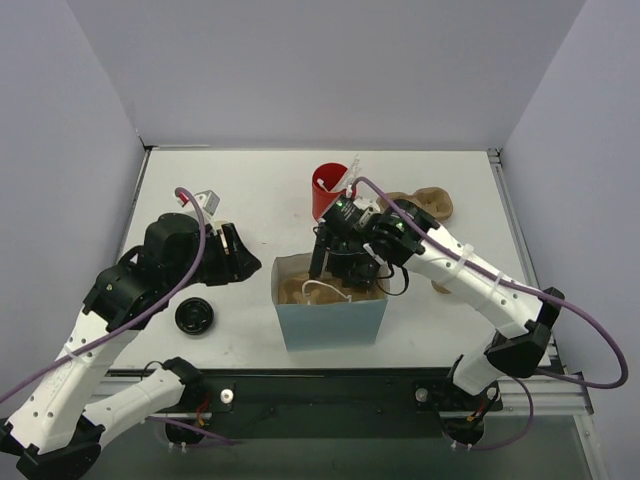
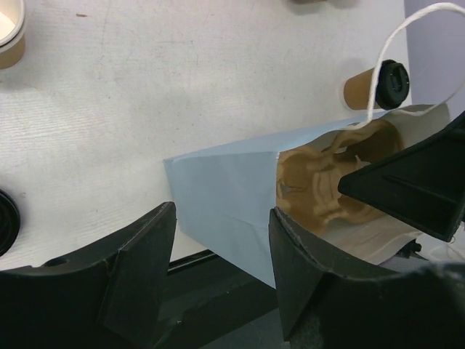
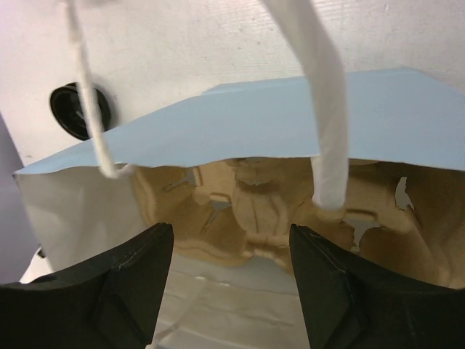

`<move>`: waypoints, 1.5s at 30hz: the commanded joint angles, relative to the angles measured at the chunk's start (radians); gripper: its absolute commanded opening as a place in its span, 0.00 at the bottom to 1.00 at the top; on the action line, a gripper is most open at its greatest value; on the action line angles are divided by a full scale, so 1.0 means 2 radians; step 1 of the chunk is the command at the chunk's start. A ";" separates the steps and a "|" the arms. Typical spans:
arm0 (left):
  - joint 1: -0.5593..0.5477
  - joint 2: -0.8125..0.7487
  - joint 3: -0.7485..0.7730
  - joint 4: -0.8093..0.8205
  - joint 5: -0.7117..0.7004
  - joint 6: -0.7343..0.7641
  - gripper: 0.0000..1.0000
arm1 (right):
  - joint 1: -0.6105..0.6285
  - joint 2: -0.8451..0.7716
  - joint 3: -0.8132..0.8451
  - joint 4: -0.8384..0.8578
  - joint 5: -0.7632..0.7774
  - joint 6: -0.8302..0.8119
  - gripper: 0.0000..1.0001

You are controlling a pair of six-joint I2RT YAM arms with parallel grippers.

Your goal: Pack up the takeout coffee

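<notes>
The takeout coffee [image 2: 374, 86], a kraft-brown cup with a black lid, stands upright on the table beyond the light blue paper bag [image 2: 225, 193]. In the top view only a brown bit of it [image 1: 440, 286] shows beside my right arm. The bag [image 1: 330, 318] stands open with a brown pulp cup carrier [image 3: 254, 193] inside. My right gripper [image 3: 231, 247] is open and empty, just above the bag's mouth [image 1: 345, 265], between its white handles. My left gripper [image 2: 221, 240] is open and empty, left of the bag [image 1: 235, 255].
A loose black lid [image 1: 194, 317] lies left of the bag. A red cup with white stirrers [image 1: 330, 188] stands behind the bag, and a second pulp carrier [image 1: 425, 203] lies at the back right. A lidless paper cup [image 2: 11, 33] shows in the left wrist view.
</notes>
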 commanded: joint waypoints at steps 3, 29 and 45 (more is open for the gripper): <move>0.002 0.005 0.044 -0.015 0.045 0.011 0.64 | -0.001 -0.040 0.048 -0.031 0.010 0.003 0.65; -0.080 0.084 0.041 -0.016 0.014 0.004 0.49 | -0.075 -0.112 -0.067 -0.083 0.076 -0.104 0.44; -0.080 0.140 0.100 -0.047 -0.035 0.021 0.05 | -0.075 -0.081 -0.035 -0.076 0.123 -0.126 0.07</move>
